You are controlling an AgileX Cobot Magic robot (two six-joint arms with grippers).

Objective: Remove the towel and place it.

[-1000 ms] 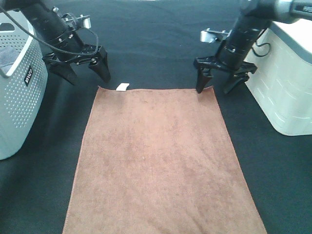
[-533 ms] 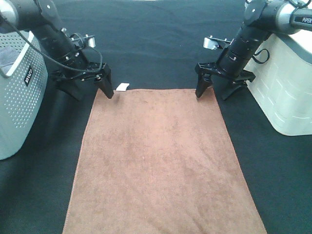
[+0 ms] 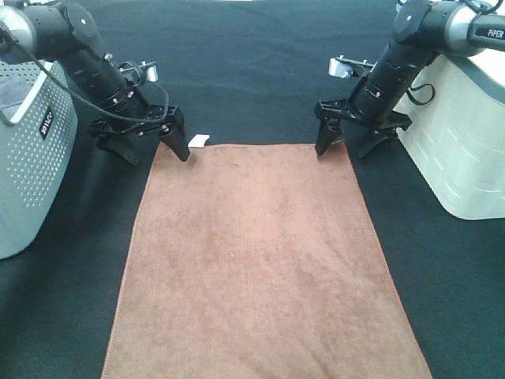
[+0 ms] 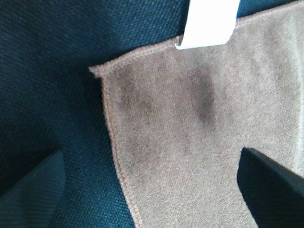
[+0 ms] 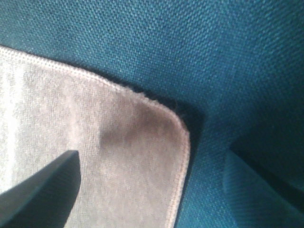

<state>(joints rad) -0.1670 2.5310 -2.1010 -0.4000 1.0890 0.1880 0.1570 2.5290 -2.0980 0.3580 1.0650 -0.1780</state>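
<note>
from above, the towel [image 3: 260,260] is seen flat on the black covering [image 3: 252,71], its far corners straddled by the spread-apart left gripper [image 3: 148,148] and right gripper [image 3: 347,144]. left wrist view: the white tag [image 4: 209,23] is shown near the far left corner. right wrist view: the far right corner is perhaps untouched.

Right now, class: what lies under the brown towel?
The towel lies flat on the black table covering, which shows around its far and side edges. Anything beneath its middle is hidden, though no bulge shows.
</note>
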